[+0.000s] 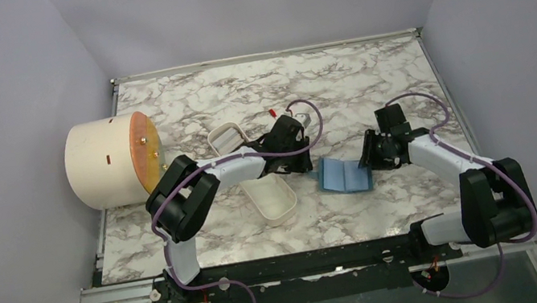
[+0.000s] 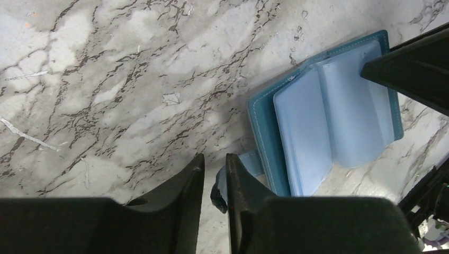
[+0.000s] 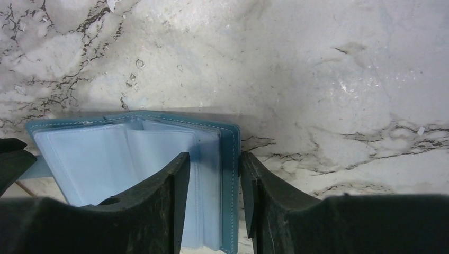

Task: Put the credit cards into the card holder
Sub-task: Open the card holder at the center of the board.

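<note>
The card holder (image 1: 344, 176) lies open at centre frame. The left gripper (image 2: 214, 161) is slightly parted beside its strap (image 2: 248, 160). The right gripper (image 3: 214, 159) is spread astride its edge. Unpinned, it could fold shut. No cards show in it.

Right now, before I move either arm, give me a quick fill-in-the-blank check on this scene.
1. The card holder lies ___ on the marble table.
2. The white oval tray sits under the ___ arm.
3. The holder's clear sleeves show no ___.
Missing words: open; left; cards.
</note>
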Robot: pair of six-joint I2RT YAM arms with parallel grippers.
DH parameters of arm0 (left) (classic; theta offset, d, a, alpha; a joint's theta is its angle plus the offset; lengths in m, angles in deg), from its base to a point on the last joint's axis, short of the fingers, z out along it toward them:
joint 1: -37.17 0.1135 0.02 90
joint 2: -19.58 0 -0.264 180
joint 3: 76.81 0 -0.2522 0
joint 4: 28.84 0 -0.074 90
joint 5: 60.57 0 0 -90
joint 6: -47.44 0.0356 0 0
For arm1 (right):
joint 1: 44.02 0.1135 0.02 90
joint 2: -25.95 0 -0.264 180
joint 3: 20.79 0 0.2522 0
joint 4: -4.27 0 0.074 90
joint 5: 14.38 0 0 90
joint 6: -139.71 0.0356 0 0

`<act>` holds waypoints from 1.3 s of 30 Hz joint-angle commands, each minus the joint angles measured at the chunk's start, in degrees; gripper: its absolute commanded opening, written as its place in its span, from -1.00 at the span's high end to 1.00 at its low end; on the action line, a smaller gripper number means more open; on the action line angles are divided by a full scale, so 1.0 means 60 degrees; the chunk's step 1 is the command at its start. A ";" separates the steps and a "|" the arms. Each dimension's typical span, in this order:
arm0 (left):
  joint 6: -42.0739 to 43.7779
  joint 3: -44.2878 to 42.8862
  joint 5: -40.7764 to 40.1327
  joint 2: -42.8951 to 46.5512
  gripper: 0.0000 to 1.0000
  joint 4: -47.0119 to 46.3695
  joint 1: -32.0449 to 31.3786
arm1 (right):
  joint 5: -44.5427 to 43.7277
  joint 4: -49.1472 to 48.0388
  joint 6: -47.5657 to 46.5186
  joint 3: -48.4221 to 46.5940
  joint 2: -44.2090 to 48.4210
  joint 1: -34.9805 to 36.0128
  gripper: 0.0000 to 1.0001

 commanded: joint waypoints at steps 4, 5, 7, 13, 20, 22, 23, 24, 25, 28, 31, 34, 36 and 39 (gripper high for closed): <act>-0.0125 -0.0628 0.0731 0.0529 0.35 -0.0126 0.0007 | -0.0264 -0.0074 -0.0009 -0.0263 -0.0038 0.0096 0.32; -0.0066 -0.0695 0.0871 0.0544 0.30 -0.0156 -0.0015 | -0.0209 -0.0118 -0.0010 -0.0254 -0.0070 0.0097 0.35; 0.0034 -0.0828 0.1271 0.0470 0.18 -0.0170 -0.0018 | -0.0076 -0.0246 -0.0009 -0.0254 -0.0126 0.0101 0.39; -0.0055 -0.0738 0.2228 0.0341 0.03 -0.0527 -0.0032 | -0.0042 -0.0408 -0.0038 -0.0203 -0.0129 0.0101 0.47; -0.0176 -0.0665 0.3052 -0.0138 -0.11 -0.1049 -0.0032 | 0.0019 -0.0484 -0.0083 -0.0173 -0.0144 0.0101 0.54; -0.0111 -0.0700 0.3033 -0.0320 -0.12 -0.1048 -0.0032 | 0.0006 -0.0510 -0.0083 -0.0174 -0.0149 0.0101 0.56; -0.0091 -0.0741 0.3041 -0.0441 -0.12 -0.1038 -0.0025 | -0.0001 -0.0530 -0.0083 -0.0153 -0.0135 0.0101 0.56; -0.0058 -0.0775 0.3037 -0.0550 -0.12 -0.1014 -0.0030 | -0.0002 -0.0538 -0.0083 -0.0156 -0.0152 0.0100 0.57; -0.0044 -0.0818 0.3036 -0.0655 -0.12 -0.1007 -0.0032 | -0.0014 -0.0543 -0.0079 -0.0166 -0.0170 0.0101 0.58; -0.0015 -0.0887 0.2990 -0.0904 -0.12 -0.1012 -0.0032 | -0.0064 -0.0537 -0.0097 -0.0217 -0.0243 0.0101 0.60; 0.0011 -0.0906 0.2900 -0.0992 -0.11 -0.1081 -0.0032 | -0.0157 -0.0530 -0.0112 -0.0265 -0.0314 0.0101 0.61; 0.0043 -0.0952 0.2737 -0.1061 -0.01 -0.1084 -0.0032 | -0.0255 -0.0494 -0.0137 -0.0360 -0.0395 0.0101 0.61; 0.0063 -0.0995 0.2740 -0.1120 0.22 -0.0994 -0.0023 | -0.0340 -0.0438 -0.0153 -0.0446 -0.0430 0.0101 0.61; -0.0022 -0.0927 0.2776 -0.1039 0.57 -0.1062 -0.0025 | -0.0520 -0.0098 -0.0157 -0.0714 -0.0345 0.0094 0.56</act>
